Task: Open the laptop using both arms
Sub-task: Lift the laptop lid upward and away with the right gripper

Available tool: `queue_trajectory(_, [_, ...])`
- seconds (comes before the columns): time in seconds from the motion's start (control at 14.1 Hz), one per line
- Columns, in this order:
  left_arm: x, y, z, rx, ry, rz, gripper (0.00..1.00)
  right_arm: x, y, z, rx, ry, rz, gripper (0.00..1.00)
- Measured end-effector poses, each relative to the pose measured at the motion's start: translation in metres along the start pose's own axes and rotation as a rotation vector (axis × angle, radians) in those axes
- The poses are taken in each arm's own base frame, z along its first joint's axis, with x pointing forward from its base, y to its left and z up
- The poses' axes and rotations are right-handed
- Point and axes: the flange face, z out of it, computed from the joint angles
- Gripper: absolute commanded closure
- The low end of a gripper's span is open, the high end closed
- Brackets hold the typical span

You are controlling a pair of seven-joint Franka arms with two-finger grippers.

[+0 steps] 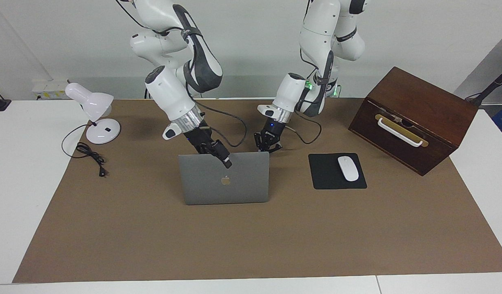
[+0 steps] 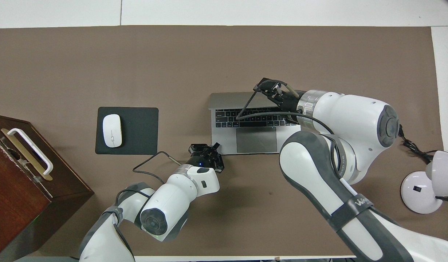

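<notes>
The silver-grey laptop (image 1: pixel 243 185) stands open in the middle of the brown mat, its lid about upright with the apple logo facing away from the robots. The overhead view shows its keyboard deck and trackpad (image 2: pixel 256 140). My right gripper (image 1: pixel 226 162) (image 2: pixel 269 86) is at the lid's top edge, one black finger lying over the lid's outer face. My left gripper (image 1: pixel 267 148) (image 2: pixel 205 147) is low, fingers spread, at the deck's corner nearer the robots toward the left arm's end, holding nothing.
A black mouse pad (image 1: pixel 324 177) (image 2: pixel 140 131) with a white mouse (image 1: pixel 348 168) lies beside the laptop toward the left arm's end. A brown wooden box (image 1: pixel 414 118) (image 2: pixel 27 182) stands there too. A white desk lamp (image 1: pixel 96 112) (image 2: pixel 422 187) and its cable (image 1: pixel 92 157) are at the right arm's end.
</notes>
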Motion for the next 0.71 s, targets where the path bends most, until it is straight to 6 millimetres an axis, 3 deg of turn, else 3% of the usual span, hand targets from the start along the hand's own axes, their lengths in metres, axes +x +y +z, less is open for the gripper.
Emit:
queue_trajectory(0.43, [0.0, 0.0, 0.0, 0.0, 0.0, 0.0, 1.0, 0.032, -0.028, -0.005, 0.039, 0.023, -0.03, 0.0])
queue_trajectory(0.71, [0.0, 0.0, 0.0, 0.0, 0.0, 0.001, 1.0, 0.043, -0.042, -0.008, 0.044, 0.052, -0.093, 0.0])
